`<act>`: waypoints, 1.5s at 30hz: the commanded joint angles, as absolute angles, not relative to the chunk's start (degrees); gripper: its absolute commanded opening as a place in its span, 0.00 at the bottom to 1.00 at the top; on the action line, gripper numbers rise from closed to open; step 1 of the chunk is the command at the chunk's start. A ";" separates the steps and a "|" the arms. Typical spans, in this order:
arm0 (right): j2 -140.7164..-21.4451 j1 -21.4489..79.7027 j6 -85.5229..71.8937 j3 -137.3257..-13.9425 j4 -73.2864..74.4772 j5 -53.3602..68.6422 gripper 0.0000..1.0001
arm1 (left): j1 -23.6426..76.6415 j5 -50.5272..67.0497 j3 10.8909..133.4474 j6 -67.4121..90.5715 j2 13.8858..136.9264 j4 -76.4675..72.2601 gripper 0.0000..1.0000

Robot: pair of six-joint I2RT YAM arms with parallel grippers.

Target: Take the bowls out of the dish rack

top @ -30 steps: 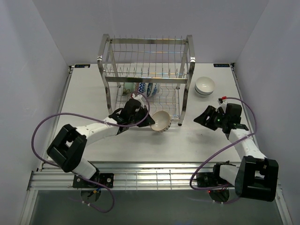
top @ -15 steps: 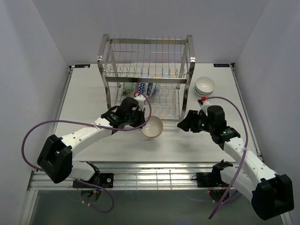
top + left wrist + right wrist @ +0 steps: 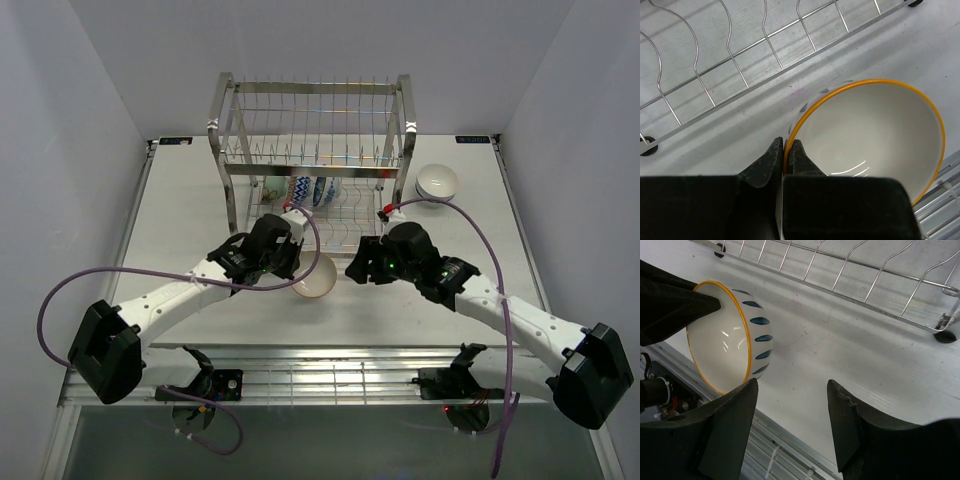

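Hanging tilted over the table (image 3: 200,200), just in front of the dish rack (image 3: 310,170), the orange-rimmed bowl (image 3: 315,277) with blue dashes is pinched by its rim in the left gripper (image 3: 784,150), jaws clamped on its wall. Over the last second it has shifted a little leftward and nearer the front edge, while the right gripper (image 3: 792,385) swung in from the right side. It now faces the bowl close by, jaws apart and empty, which looks like a handover being set up. One bowl is held. In the rack's lower tier I make out two patterned bowls (image 3: 312,189) and a pale bowl (image 3: 272,185). A white stack (image 3: 437,183), apparently two, sits right of the rack.
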State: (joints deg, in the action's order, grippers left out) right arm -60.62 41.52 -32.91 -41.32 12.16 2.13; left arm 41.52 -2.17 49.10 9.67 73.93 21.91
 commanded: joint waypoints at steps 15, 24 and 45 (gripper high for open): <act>-72.34 52.56 -42.45 -50.80 11.95 -15.64 0.63 | 41.75 -7.55 50.01 9.14 71.63 21.96 0.00; -72.41 52.82 -42.80 -50.89 9.58 -13.10 0.62 | 41.84 -10.90 51.33 9.49 73.74 24.00 0.00; -78.23 54.32 -43.24 -49.48 8.35 -13.53 0.22 | 41.84 3.34 47.99 8.44 65.48 16.61 0.00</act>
State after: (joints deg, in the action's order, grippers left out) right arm -79.40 54.81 -43.81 -48.73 6.02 -9.72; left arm 41.50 -1.34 47.44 8.27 68.77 20.78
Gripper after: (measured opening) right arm 0.293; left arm 0.116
